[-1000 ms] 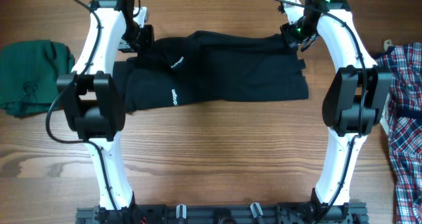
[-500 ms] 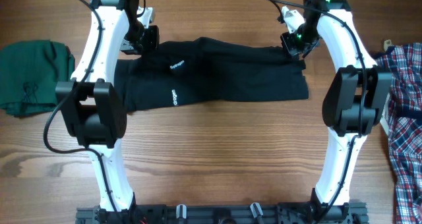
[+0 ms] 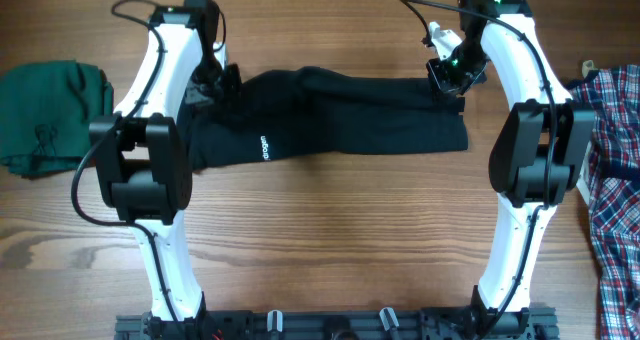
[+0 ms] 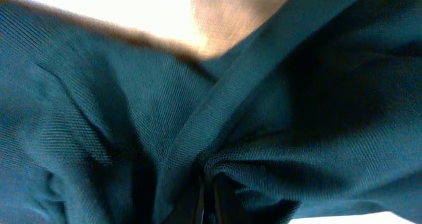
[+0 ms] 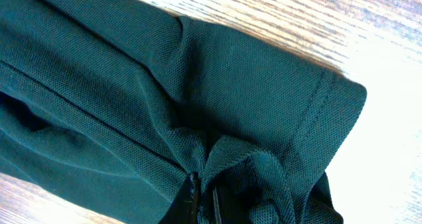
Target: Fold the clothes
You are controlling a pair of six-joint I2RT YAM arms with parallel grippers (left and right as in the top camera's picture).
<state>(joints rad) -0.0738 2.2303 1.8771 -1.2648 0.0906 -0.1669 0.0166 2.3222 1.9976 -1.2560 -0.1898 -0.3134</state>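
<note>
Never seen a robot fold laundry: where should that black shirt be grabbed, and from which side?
Pinch the black shirt at both ends of its far edge, from above. It lies as a long band, so spread grips should keep it straight. The left end effector and right end effector pinch there.

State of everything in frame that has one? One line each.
black short-sleeved collared fabric shirt: folded into a long band, pinched at both far corners
left gripper: shut on the shirt
right gripper: shut on the shirt
dark green fabric garment: bunched, untouched
red-white-blue plaid cloth shirt: crumpled, partly out of frame
</note>
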